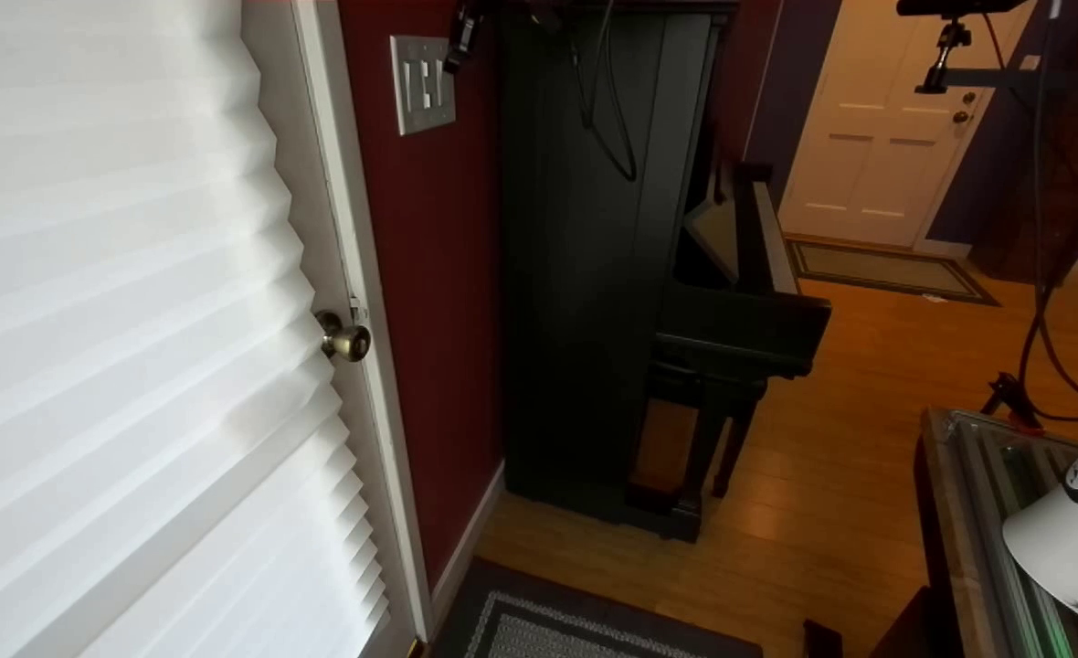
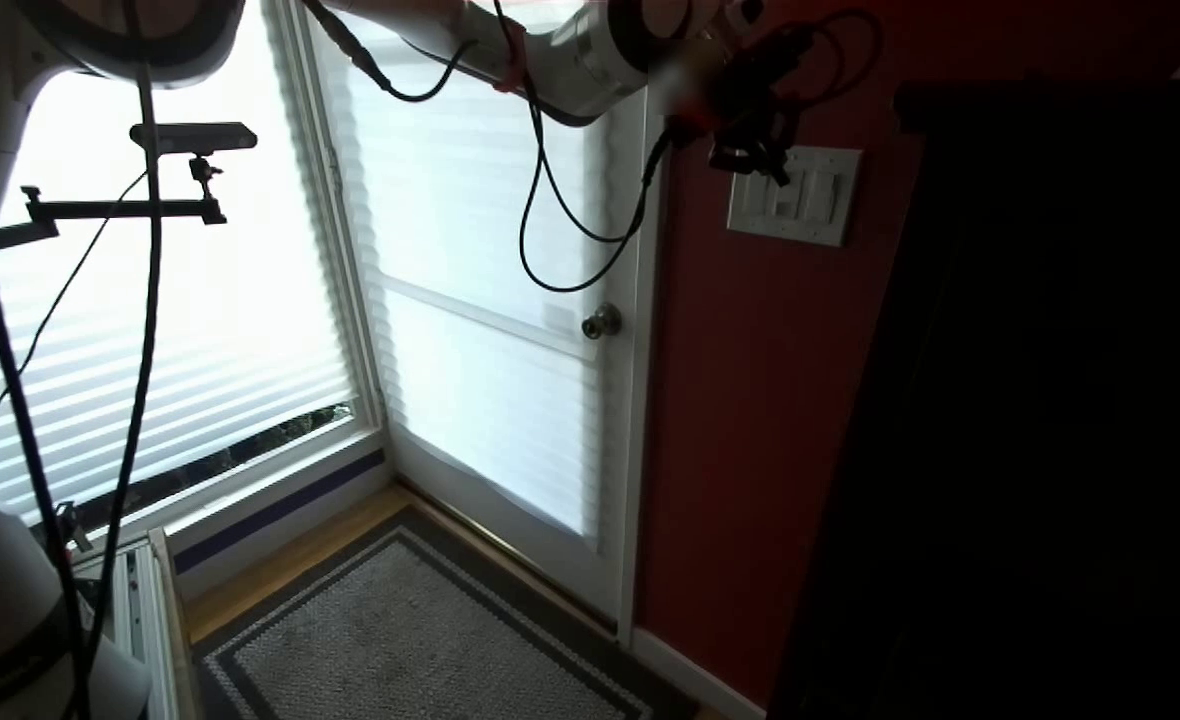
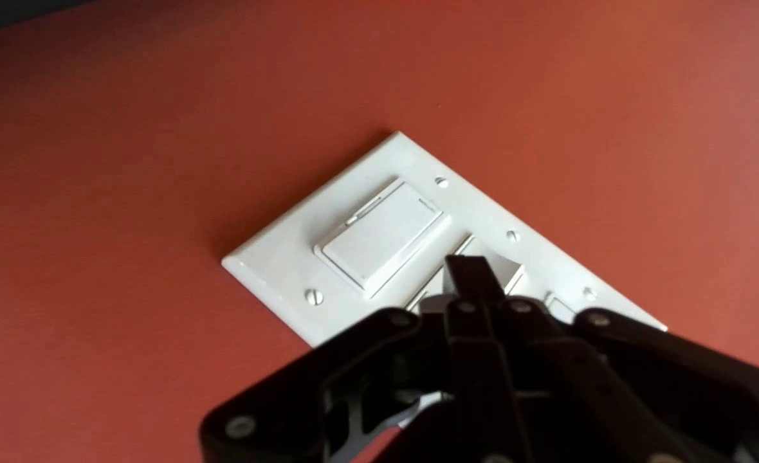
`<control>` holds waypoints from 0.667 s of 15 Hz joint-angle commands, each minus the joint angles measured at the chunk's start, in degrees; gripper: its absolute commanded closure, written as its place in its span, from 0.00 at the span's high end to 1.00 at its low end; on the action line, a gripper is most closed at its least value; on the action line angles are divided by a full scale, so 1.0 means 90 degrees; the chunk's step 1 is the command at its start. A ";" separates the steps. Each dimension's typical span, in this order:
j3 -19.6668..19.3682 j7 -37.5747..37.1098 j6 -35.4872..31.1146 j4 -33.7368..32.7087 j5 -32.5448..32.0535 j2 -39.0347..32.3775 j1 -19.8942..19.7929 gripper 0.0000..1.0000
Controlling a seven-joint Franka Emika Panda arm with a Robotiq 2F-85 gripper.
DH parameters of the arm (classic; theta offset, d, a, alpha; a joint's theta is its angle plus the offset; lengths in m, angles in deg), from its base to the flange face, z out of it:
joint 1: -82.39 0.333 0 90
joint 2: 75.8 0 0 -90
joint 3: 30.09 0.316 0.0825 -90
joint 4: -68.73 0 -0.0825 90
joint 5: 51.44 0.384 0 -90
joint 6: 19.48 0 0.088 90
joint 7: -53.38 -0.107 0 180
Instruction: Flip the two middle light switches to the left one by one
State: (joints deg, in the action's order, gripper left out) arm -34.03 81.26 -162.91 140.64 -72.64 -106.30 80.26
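When wrist-viewed; middle switches (image 3: 500, 260) diagonal

Home, by look: upright piano (image 1: 585, 274), pleated door shade (image 1: 119, 274), bordered rug (image 2: 390, 620), panelled door (image 1: 877, 119).

Middle switches (image 3: 499, 263) — partly behind the hand (image 3: 475, 278).

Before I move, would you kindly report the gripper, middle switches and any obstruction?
Gripper shut, in front of wall plate. Middle switches partly hidden; contact unclear. In the way: gripper itself, blocking part of wrist view.
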 commanded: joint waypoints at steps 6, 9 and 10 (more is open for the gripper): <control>-0.0022 -0.0360 -0.0023 -0.0605 0.0010 -0.0405 0.0032 0.00; -0.0007 -0.0551 0.0103 -0.0694 0.0095 -0.0448 0.0033 0.00; -0.0006 -0.0612 0.0091 -0.0710 0.0105 -0.0463 0.0034 0.00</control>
State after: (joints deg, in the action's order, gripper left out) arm -34.02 77.59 -163.23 137.23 -72.50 -108.78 80.40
